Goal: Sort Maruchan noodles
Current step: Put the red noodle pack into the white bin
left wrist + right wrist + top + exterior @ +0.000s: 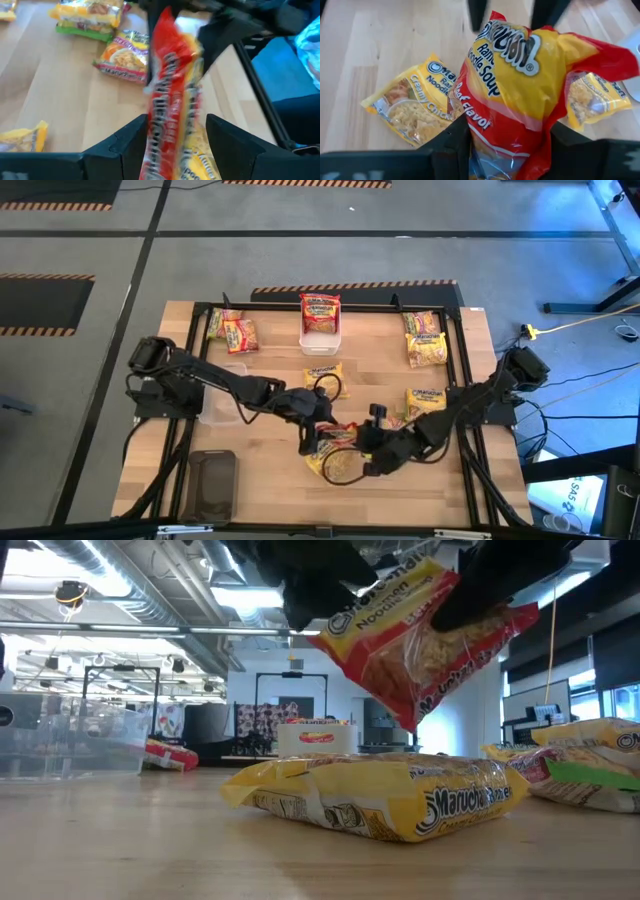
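Maruchan noodles, red-banded packet (425,630): held up off the table, clear of the wood, tilted, near the front middle. Right gripper (507,137) clamped on one end of it, fingers pressed to both faces. Left gripper (175,137) at the other end, fingers astride the packet; whether they press it, cannot tell.

Yellow packet (375,795): flat on the table directly under the lifted one. Another yellow packet (323,373) at mid-table.

White bin (320,330): at the back middle, one red packet (320,307) in it.

Clear bin (222,405): left side, beneath the left arm.

Further packets: two at back left (233,330), two at back right (425,338), two right of centre (426,400).

Dark tray (212,483): front left corner
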### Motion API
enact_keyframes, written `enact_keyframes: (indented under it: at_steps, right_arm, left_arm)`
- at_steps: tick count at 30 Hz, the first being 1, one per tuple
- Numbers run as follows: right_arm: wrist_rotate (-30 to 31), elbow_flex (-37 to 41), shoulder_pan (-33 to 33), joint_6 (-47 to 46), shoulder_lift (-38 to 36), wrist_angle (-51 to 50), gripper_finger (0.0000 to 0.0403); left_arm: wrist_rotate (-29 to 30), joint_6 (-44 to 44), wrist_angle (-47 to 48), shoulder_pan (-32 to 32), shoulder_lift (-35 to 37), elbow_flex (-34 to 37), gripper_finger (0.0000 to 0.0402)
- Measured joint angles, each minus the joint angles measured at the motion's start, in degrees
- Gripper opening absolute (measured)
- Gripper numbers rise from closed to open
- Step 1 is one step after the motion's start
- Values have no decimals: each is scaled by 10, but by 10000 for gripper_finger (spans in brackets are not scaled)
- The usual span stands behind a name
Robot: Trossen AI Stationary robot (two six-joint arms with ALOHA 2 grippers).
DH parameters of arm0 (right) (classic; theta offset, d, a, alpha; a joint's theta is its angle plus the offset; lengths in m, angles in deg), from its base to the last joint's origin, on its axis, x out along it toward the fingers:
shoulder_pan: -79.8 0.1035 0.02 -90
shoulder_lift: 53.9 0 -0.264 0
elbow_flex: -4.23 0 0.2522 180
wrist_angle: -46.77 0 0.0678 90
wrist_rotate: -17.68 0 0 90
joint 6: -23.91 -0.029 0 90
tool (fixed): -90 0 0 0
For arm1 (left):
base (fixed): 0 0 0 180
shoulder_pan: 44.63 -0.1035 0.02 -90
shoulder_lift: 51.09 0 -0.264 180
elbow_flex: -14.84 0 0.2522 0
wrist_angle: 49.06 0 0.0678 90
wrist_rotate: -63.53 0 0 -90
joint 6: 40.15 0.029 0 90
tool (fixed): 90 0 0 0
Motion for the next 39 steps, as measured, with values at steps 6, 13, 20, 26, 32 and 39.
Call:
enact_keyframes:
  at_steps: [6,13,20,26,32,39]
  right_arm:
    - [-7,0,-17,52,1,23,134]
    - [-4,0,-39,98,1,36,134]
    - [-12,0,-57,144,1,82,134]
    - [5,0,-58,151,1,82,143]
    - [20,-4,-56,141,-1,74,188]
    - [42,-44,-16,52,-59,-119,233]
  left_arm:
    - [-2,7,14,-9,0,-1,196]
    - [-24,21,18,-12,0,-1,196]
    - [-22,44,32,-12,0,-1,187]
    - [-14,52,46,-19,0,-2,121]
    - [-18,59,63,-27,2,-2,111]
    - [45,97,159,-56,58,-12,111]
